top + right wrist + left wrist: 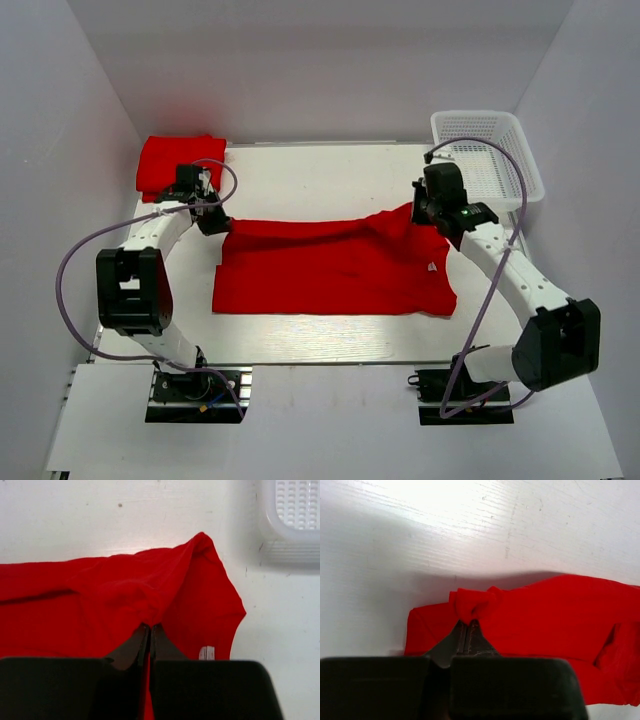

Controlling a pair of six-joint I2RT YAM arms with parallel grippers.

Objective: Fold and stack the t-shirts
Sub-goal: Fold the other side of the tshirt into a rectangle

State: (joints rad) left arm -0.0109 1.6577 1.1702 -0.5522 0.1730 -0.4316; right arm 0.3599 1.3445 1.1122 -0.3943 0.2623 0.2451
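Fingers of the left gripper: pressed together on a small knot of cloth at the far left corner of the red t-shirt. Fingers of the right gripper: likewise closed, pinching a raised ridge of fabric at the shirt's far right corner.

Location: the shirt lies across the middle of the table, apparently doubled into a long band, with a white label tab showing near its right edge. A folded red shirt sits at the far left corner. A white basket stands at the far right, apart from the work.

Step in hand, as judged: carrying the far edge over for the next fold.

Handling note: both arms ought to travel together at equal height, keeping the edge taut between them, so the cloth lands square rather than skewed. Release only once it lies flat.

Materials:
- Shirt: soft matte knit, limp, creasing readily, bunching at each pinch.
- Table: smooth white board with faint grain.
- Basket: rigid plastic lattice, rectangular, rounded rim.
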